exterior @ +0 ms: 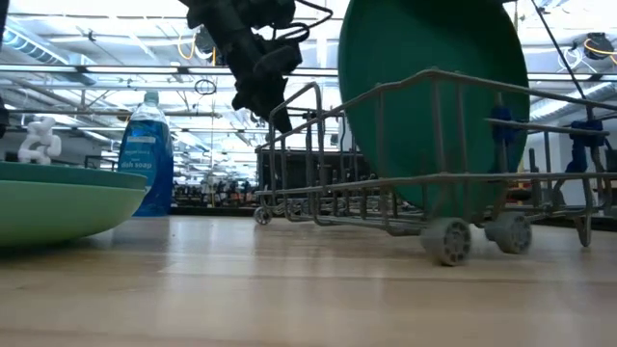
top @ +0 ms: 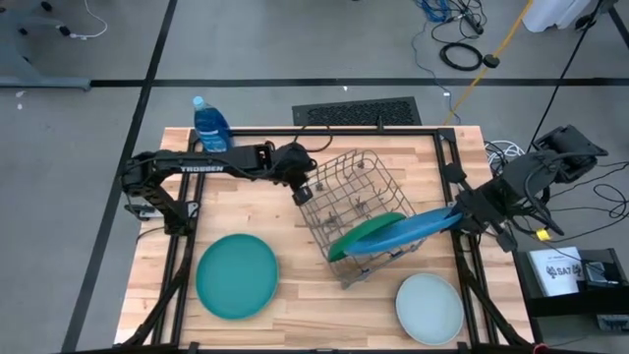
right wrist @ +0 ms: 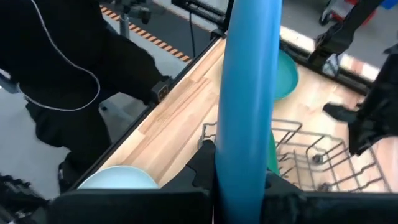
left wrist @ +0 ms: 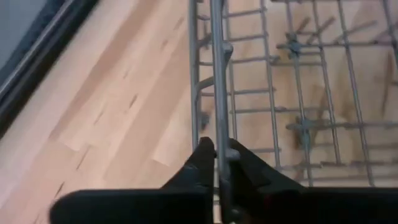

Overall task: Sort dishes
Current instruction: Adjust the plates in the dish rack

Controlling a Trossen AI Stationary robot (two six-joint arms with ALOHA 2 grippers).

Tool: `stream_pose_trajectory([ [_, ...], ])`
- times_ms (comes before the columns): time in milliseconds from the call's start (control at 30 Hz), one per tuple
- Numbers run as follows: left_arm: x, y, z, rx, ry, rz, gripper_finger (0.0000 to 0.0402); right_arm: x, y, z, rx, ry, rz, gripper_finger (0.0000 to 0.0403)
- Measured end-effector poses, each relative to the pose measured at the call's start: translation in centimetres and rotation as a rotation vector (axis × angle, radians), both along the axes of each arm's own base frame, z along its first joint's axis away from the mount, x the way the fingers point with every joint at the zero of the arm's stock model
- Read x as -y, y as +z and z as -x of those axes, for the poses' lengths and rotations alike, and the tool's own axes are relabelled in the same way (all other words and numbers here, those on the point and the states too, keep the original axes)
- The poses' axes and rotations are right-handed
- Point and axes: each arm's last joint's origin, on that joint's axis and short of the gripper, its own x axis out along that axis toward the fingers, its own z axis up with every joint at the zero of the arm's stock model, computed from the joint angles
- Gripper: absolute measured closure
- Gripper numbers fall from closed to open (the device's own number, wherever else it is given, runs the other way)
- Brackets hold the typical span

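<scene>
Item 1, left gripper (top: 304,190): centre of the high view, at the upper-left edge of the wire rack (top: 346,209). We see its fingers (left wrist: 202,163) pinched shut on one thin wire of the rack's rim. Risk: the rack sits on small wheels (visible in the low view), so any tug here could roll or tip it.

Item 2, right gripper (top: 460,218): right of centre in the high view, closed on the edge of the bright blue plate (top: 413,231), which is carried edge-on and reaches over the rack's right side. Risk: with a grip on the rim only, we judge the smooth plate could twist or slip if it knocks a wire on the way in.

Item 3, dark green plate (top: 366,234): standing on edge inside the rack, just beside the blue one. Risk: the incoming plate may strike it, or be forced into the slot it already occupies; we cannot tell whether the two touch.

Item 4, teal plate (top: 237,276): flat on the table (top: 265,197), lower left of the high view, well apart from the rack; unsorted.

Item 5, pale mint plate (top: 428,308): flat, lower right, near the table's edge (a swinging right arm could nudge it off).

Item 6, blue bottle (top: 210,126): upper left, upright near the left arm, liable to topple if brushed.
</scene>
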Motion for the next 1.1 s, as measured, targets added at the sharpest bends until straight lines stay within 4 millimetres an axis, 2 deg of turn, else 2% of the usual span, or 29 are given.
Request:
stream_pose_trajectory([
  [200,1.6,-0.1,-0.1,-0.007,0.104,0.008,0.0394,0.1,0.4,0.0,0.077,0.019,0.051,0.0390],
  [367,3.6,-0.3,0.2,-0.030,0.260,0.013,0.0396,0.1,0.6,0.0,0.125,0.037,0.085,0.0390],
  [667,8.6,-0.6,0.6,0.048,0.537,0.029,0.0401,0.3,1.0,-0.2,0.215,0.023,0.206,0.0390],
  [867,12.3,-0.7,1.0,0.121,0.574,0.059,0.0396,0.5,1.0,-0.1,0.237,0.011,0.264,0.0390],
  [1100,13.9,-0.5,1.0,0.195,0.577,0.039,0.0391,0.5,0.9,-0.1,0.215,0.006,0.238,0.0390],
])
